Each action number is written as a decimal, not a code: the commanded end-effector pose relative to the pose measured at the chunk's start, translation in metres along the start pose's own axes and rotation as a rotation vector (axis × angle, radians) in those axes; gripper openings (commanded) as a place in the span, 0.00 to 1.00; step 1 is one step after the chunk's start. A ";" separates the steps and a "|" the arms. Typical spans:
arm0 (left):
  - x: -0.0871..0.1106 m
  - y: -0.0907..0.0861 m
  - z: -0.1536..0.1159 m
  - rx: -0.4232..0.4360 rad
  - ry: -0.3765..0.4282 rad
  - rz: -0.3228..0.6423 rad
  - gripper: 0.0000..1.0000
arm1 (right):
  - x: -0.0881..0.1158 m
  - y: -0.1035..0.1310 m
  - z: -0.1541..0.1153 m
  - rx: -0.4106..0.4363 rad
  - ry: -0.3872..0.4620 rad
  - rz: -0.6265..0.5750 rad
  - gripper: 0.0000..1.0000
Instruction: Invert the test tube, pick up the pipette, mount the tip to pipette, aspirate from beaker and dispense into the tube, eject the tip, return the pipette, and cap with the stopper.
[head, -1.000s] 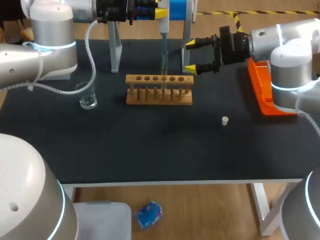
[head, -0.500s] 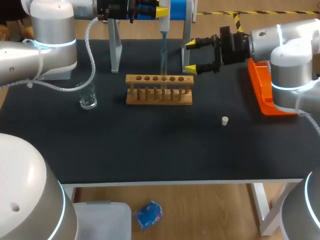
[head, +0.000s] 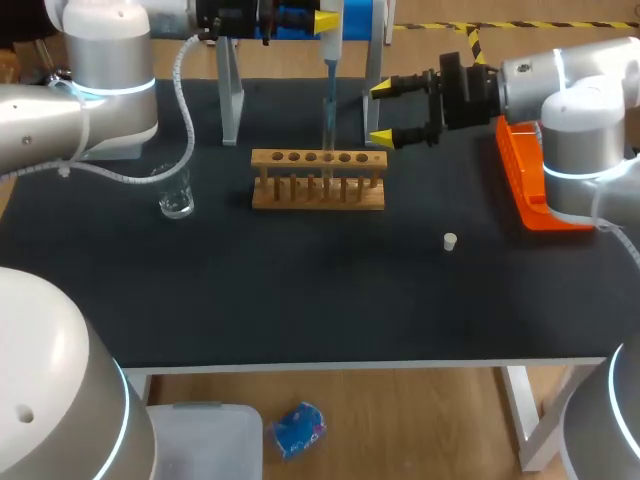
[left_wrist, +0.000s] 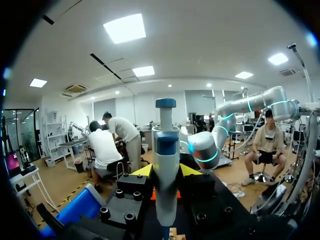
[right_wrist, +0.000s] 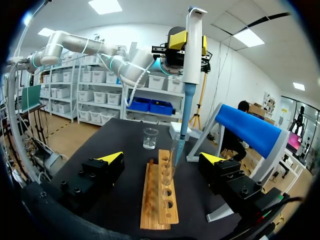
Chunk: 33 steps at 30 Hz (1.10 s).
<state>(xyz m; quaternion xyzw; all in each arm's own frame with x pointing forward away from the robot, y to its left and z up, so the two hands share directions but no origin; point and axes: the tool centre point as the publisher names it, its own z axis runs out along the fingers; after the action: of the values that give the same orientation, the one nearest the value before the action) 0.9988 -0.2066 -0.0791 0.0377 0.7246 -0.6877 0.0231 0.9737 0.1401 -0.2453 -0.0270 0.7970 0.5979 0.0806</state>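
1. Wooden test tube rack (head: 318, 196) sits right under our left gripper (left_wrist: 166, 172). A glass test tube (right_wrist: 171, 161) stands up straight in one of its holes.
2. Our left gripper is squeezed tight on the pipette (right_wrist: 191, 46), with one yellow fingertip on each side of it. The pipette hangs straight down from the gripper, and its thin tip goes into the top of the test tube.
3. Our right gripper (head: 382, 112) has its fingers spread wide and holds nothing. The rack lies ahead of it and a bit lower, and its fingers do not touch the rack.
4. The glass beaker (head: 176, 190) stands on the table, off to the side of the left gripper and well away from the rack. The small white stopper (head: 450, 240) lies on the table, below and to the side of the right gripper.
5. We think we are at the step where the liquid goes from the pipette into the tube. We cannot see any liquid coming out.
6. Next, we think the left arm should lift the pipette straight up, so the tip does not bump the tube or tip it over. After that the tip comes off, the pipette goes home, and the stopper goes on the tube.
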 end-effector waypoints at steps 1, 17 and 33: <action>0.000 -0.001 0.001 0.001 -0.002 0.002 0.00 | 0.000 0.000 0.000 0.000 0.000 0.000 1.00; 0.002 -0.002 0.004 -0.039 -0.007 -0.018 0.00 | 0.000 0.000 0.000 0.000 0.000 0.000 1.00; 0.002 -0.007 0.005 -0.034 -0.008 -0.008 0.00 | 0.000 0.000 0.000 0.000 0.000 0.000 1.00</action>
<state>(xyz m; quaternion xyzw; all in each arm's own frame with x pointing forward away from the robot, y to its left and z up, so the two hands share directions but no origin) 0.9969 -0.2113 -0.0735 0.0324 0.7359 -0.6760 0.0226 0.9739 0.1403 -0.2452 -0.0271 0.7973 0.5975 0.0803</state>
